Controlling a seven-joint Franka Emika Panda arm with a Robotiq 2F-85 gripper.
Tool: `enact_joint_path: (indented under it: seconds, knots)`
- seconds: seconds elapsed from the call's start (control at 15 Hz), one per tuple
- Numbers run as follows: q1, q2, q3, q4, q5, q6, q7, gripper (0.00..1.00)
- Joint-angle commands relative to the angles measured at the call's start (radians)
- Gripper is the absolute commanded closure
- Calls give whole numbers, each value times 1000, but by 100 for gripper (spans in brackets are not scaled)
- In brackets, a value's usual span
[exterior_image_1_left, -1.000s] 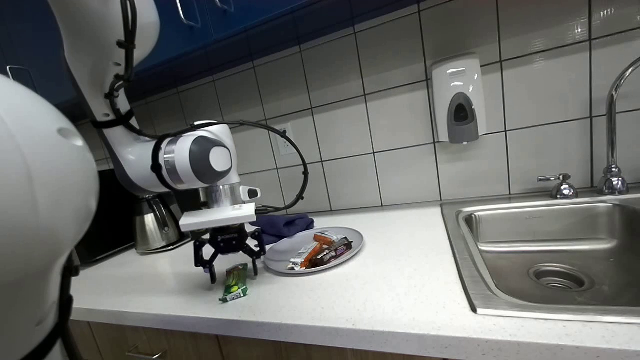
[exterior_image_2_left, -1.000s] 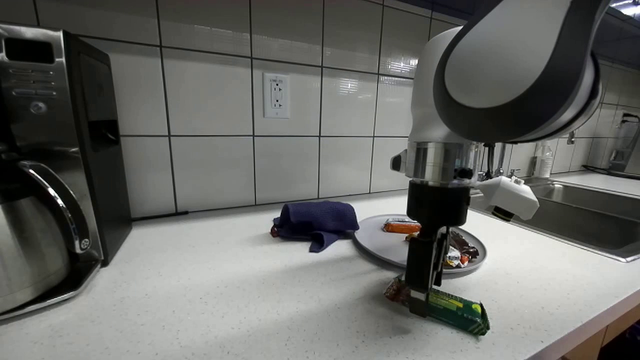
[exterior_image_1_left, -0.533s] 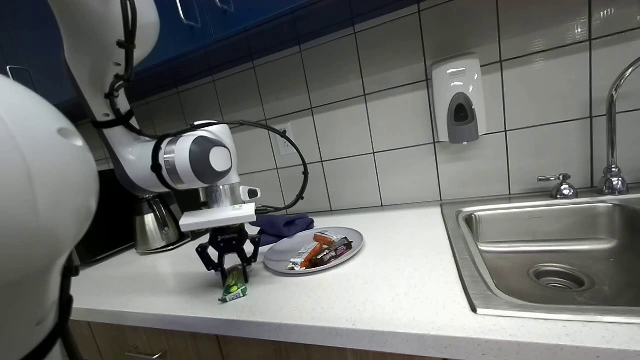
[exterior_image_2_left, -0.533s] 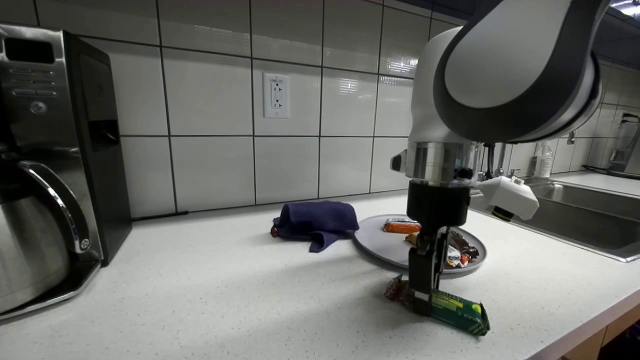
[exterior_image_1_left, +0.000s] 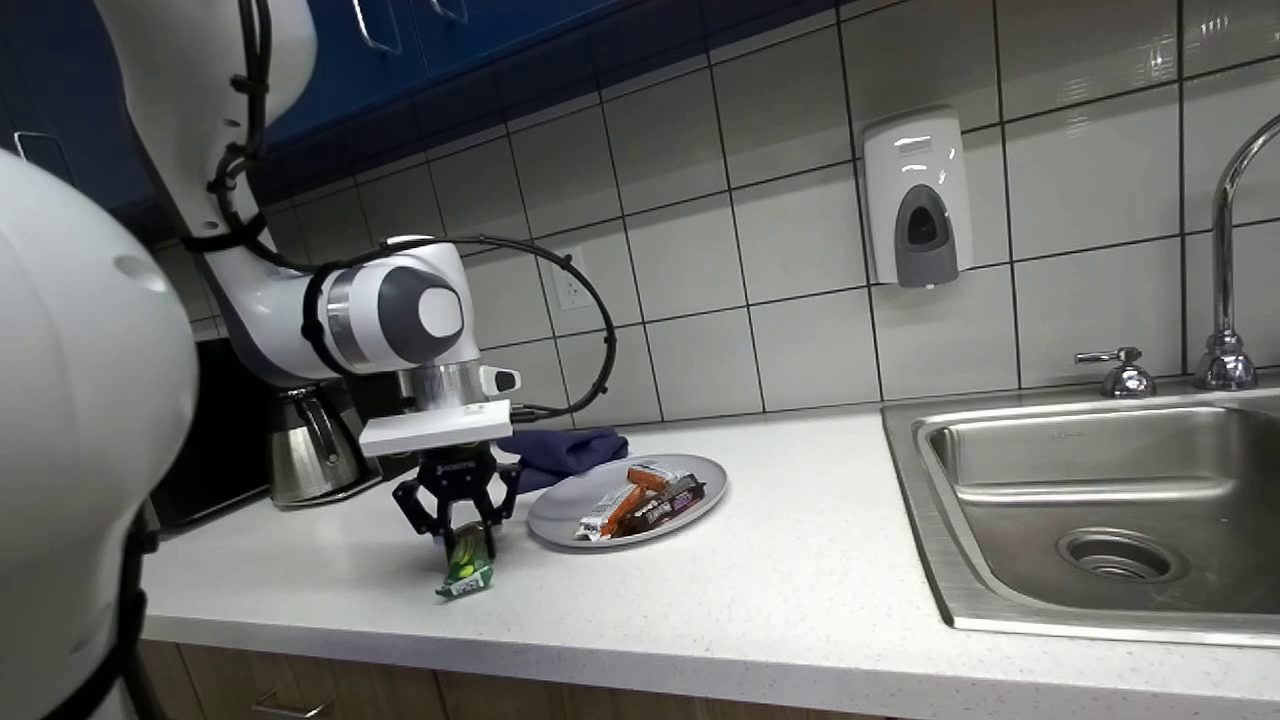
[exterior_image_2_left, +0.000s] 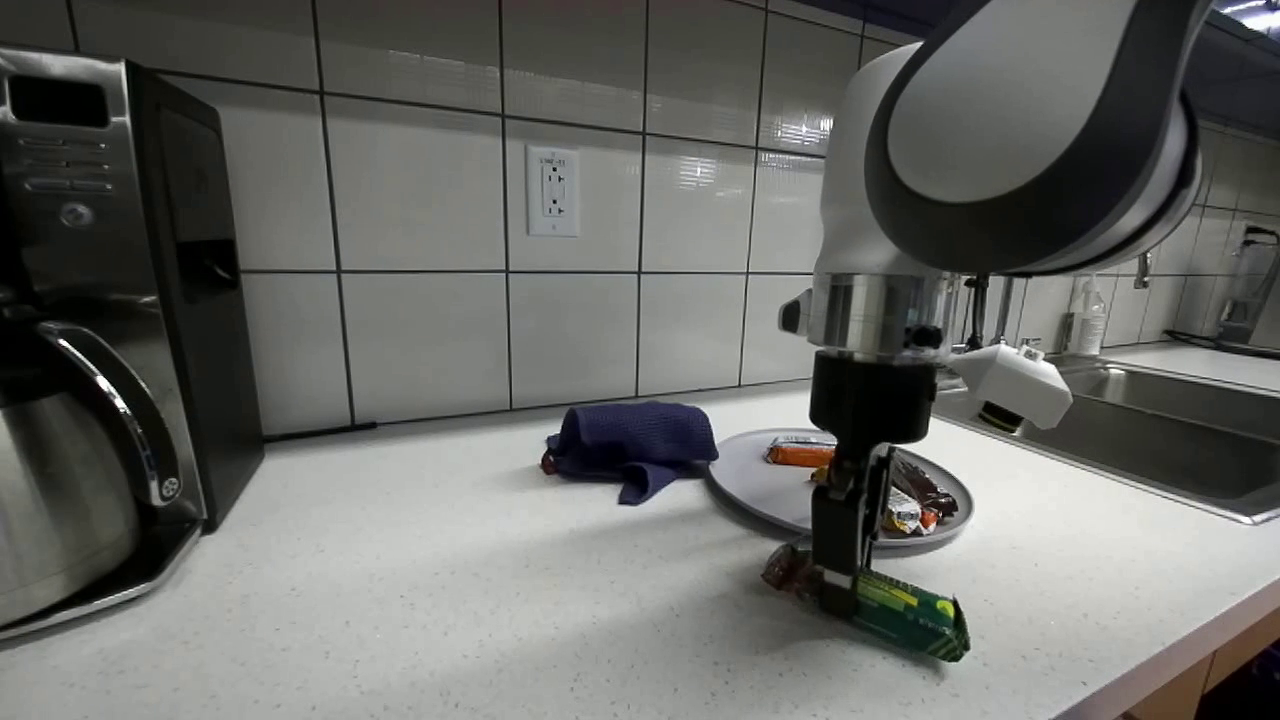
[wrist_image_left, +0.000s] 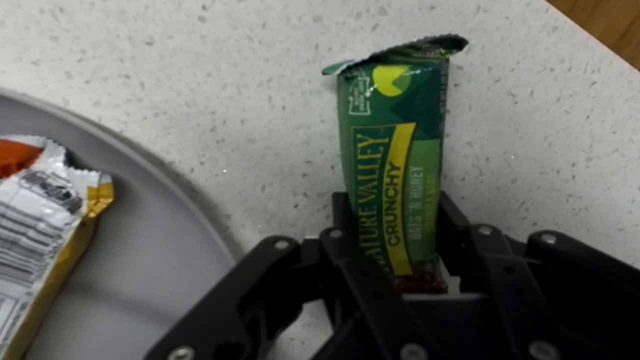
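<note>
In the wrist view a green snack bar (wrist_image_left: 395, 165) lies lengthwise just right of centre, printed face up, one crimped end toward the top; the jaws reach in from the bottom, partly closed, against both long sides of the wrapper, and seem to have hold of it nearer its brown end than its middle. In both exterior views the bar is low in the frame, on or close over the worktop (exterior_image_2_left: 450, 560); which of the two is hard to tell. That off-centre hold looks like the main weakness: the longer green end could sag or twist, the slick wrapper could slip under a light squeeze, and a hard one might crumble the bar. A low swing to the left of the wrist frame could also knock the rim of the grey plate (wrist_image_left: 160, 240), near the bar but apart from it. The plate holds, in an exterior view, an orange-and-silver bar (exterior_image_1_left: 612, 512), a dark brown bar (exterior_image_1_left: 660, 505) and an orange wrapper (exterior_image_1_left: 650, 476), loosely heaped. Beyond, a bunched blue towel (exterior_image_2_left: 635, 450) lies mid-frame just beside the plate; at the left edge stands a coffee maker (exterior_image_2_left: 190, 250) with a steel pot (exterior_image_2_left: 60, 500), whose walls hide any contents. At the far right of an exterior view are a steel sink (exterior_image_1_left: 930, 510) and a tap (exterior_image_1_left: 1225, 340), with a soap dispenser (exterior_image_1_left: 918, 195) on the tiled wall (exterior_image_1_left: 810, 340).
</note>
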Motion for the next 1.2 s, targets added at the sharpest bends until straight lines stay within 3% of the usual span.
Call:
enact_joint_path:
  seconds: [0.0,0.4,1.13]
  knots:
    - [-30,-52,15,22,-28,-53,31,83]
    - [-62,-68,-17,68,-72,-78,80,83]
    - [-115,39,-79,193,-159,-55,242,83]
